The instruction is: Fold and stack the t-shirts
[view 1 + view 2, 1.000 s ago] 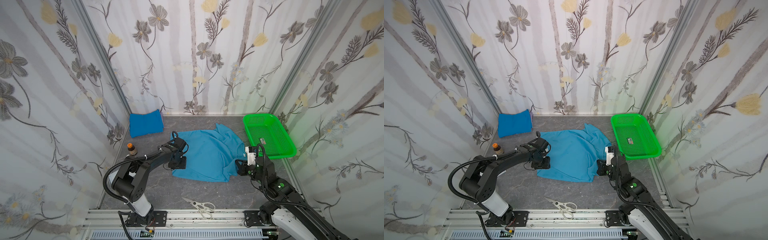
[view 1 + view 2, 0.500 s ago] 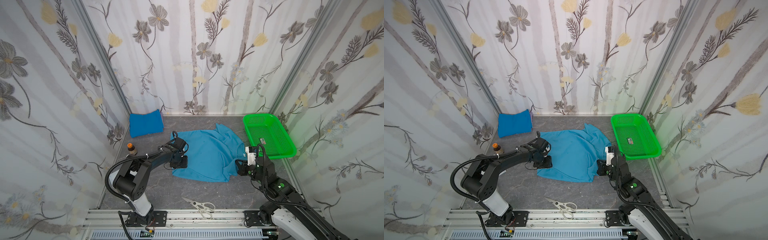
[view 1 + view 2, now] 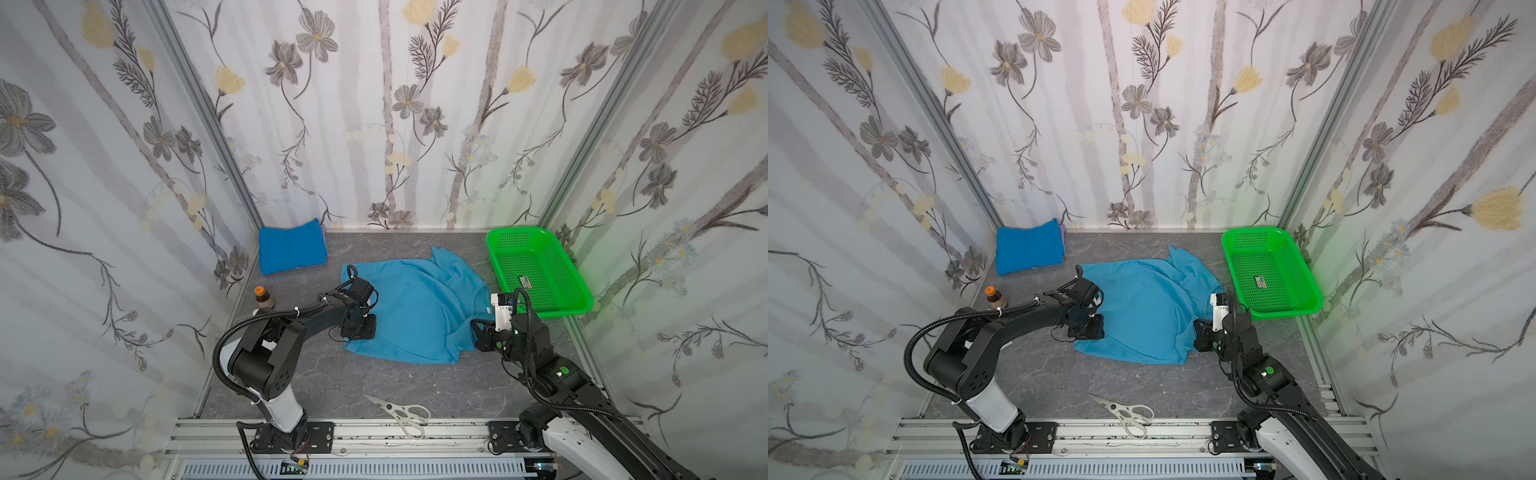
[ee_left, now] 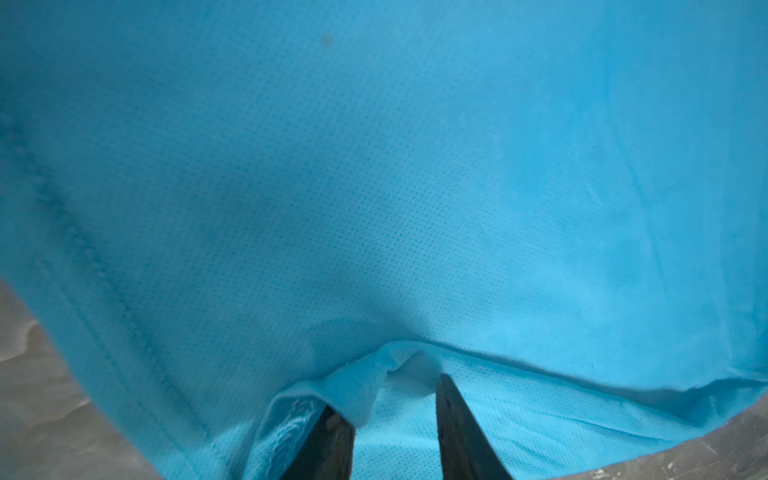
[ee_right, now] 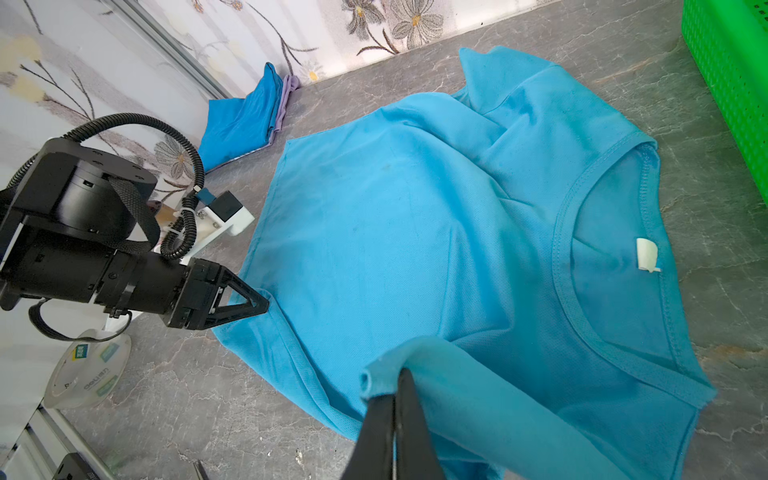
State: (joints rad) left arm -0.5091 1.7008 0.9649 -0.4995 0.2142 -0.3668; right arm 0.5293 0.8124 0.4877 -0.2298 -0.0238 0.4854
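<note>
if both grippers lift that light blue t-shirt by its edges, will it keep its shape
Probably floppy: the light blue t-shirt lies wrinkled, and the fold pinched in the right gripper curls over. Likely thin and light: its hem bunches between the jaws of the left gripper. Lifted by the edges, its middle would probably sag.

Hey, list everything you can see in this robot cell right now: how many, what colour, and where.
light blue t-shirt: 1, sky blue, spread out mid-table
darker blue t-shirt: 1, deep blue, folded, rear left corner
lilac cloth: 1, pale purple, under the darker blue t-shirt
basket: 1, green, rear right
label: 1, multicoloured, inside the basket
bottle: 1, brown, orange cap, by left wall
scissors: 1, white handles, front edge
table: 1, grey marbled
left gripper: 1, black, jaws apart at the light shirt's left edge
right gripper: 1, black, pinching its right side
</note>
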